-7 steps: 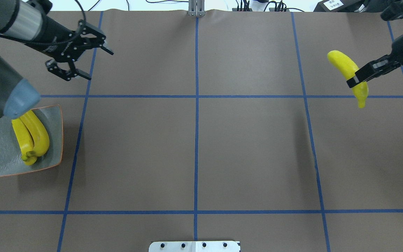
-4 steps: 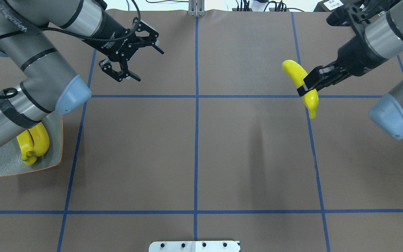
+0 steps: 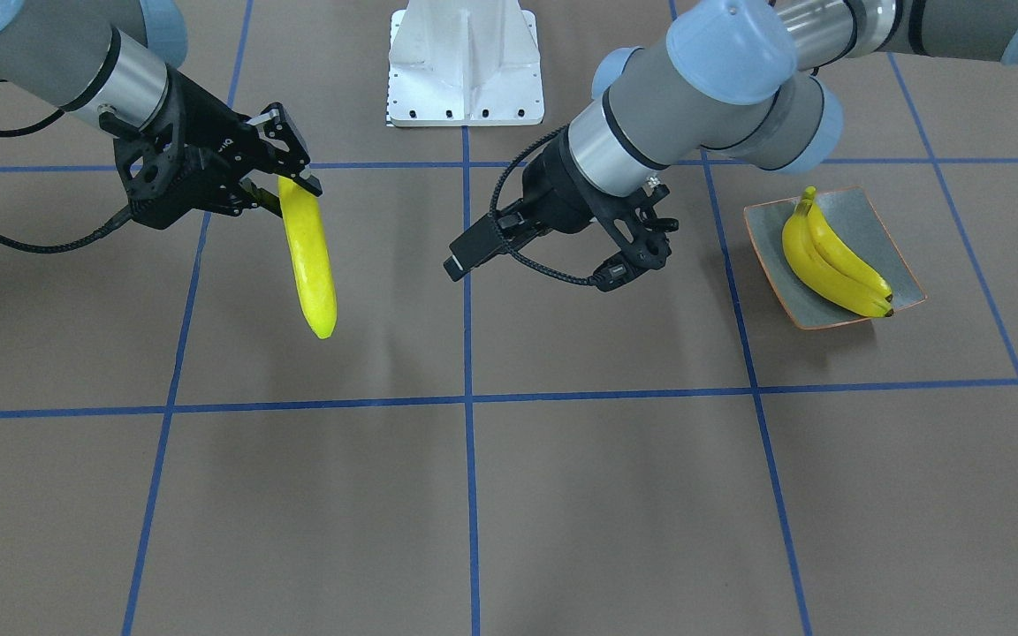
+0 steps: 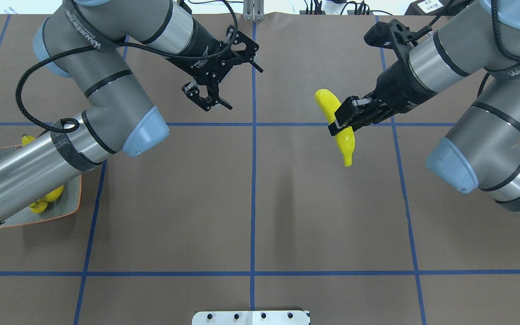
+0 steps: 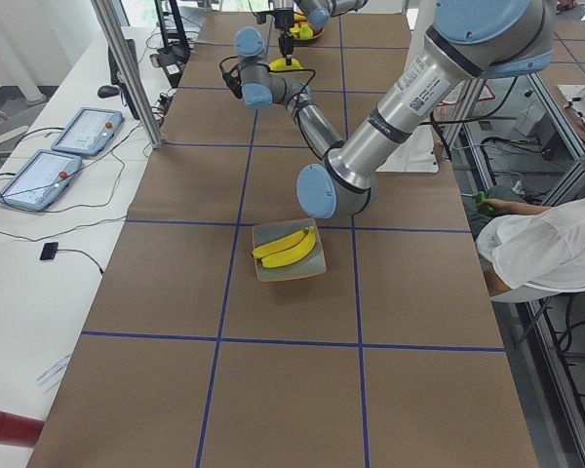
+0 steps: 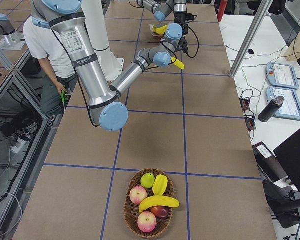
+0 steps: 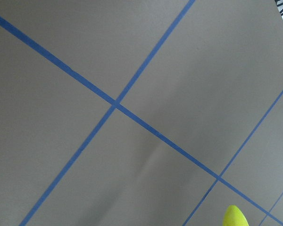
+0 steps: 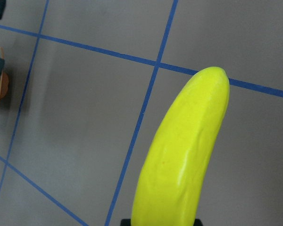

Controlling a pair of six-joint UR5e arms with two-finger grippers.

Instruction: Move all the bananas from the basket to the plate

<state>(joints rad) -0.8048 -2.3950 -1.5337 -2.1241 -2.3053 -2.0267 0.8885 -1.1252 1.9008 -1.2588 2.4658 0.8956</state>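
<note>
Banana (image 4: 346,143) clamped in right end effector (image 4: 339,121) over brown, blue-gridded table (image 4: 174,203); left end effector (image 4: 245,89) spread apart.

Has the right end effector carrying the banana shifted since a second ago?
Yes. In the overhead view the right end effector and its banana have crossed the right-hand blue tape line, moving toward the centre line.

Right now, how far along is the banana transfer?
Done: two bananas lie on the plate. In hand: the right hand is shut on a third banana, held above the table, far from the plate; the left hand is open and empty near the table's middle. Left: at least one banana lies in the basket with the apples, so this carry and one more trip remain.
</note>
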